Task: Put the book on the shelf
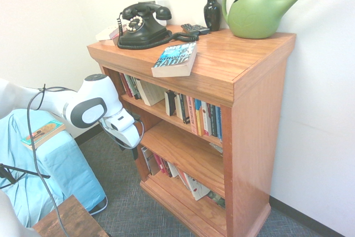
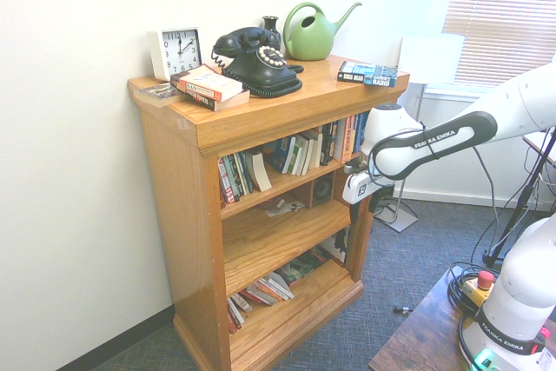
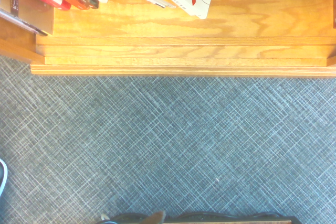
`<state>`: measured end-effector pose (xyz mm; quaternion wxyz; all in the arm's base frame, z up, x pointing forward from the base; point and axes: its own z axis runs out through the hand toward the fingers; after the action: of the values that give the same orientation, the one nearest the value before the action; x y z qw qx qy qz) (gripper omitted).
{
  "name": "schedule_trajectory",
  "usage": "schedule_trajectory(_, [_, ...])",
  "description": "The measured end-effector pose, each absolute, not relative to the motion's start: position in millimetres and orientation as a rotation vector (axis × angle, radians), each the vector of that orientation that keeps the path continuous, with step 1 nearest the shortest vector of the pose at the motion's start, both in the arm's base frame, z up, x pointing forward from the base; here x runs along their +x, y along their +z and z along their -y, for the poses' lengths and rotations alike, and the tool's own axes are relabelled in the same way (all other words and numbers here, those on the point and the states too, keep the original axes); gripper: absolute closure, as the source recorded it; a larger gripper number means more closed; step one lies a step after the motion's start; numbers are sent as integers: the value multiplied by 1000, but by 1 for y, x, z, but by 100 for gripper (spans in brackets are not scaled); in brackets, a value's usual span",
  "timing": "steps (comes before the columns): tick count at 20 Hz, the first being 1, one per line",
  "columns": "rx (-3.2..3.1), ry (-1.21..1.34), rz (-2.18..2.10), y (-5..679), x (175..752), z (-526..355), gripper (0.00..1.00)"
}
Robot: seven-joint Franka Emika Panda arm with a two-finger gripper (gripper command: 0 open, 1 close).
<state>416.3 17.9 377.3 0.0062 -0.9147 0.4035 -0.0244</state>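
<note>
The book (image 1: 175, 59) lies flat on the bookcase's top near its front edge, dark blue-teal with white lettering and pale page edges; the second exterior view shows the book (image 2: 367, 73) at the top's right end. The shelf (image 1: 161, 113) is the upper inner board, carrying a row of colourful upright books, and the shelf (image 2: 282, 184) also shows from the other side. My gripper (image 1: 134, 151) hangs pointing down in front of the bookcase, at about middle-shelf height and well below the book, with nothing visibly in it. From the other side my gripper (image 2: 380, 204) sits at the bookcase's right front corner.
On the top stand a black telephone (image 1: 141, 25), a dark vase (image 1: 212, 10), a green watering can (image 1: 258, 12), a clock (image 2: 176, 51) and stacked books (image 2: 208, 87). An orange-teal book (image 1: 41, 133) lies on blue cloth. The wrist view shows grey carpet (image 3: 168, 140) and the bottom shelf (image 3: 178, 30).
</note>
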Motion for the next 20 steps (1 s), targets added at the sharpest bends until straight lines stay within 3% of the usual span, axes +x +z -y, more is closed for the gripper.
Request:
schedule_trajectory(10, [-2933, -307, -1370, 409, 429, 35, 0])
schedule_trajectory(15, [-2986, -495, -1506, 469, 394, 62, 0])
schedule_trajectory(20, [-3094, -843, -1607, 530, 349, 90, 0])
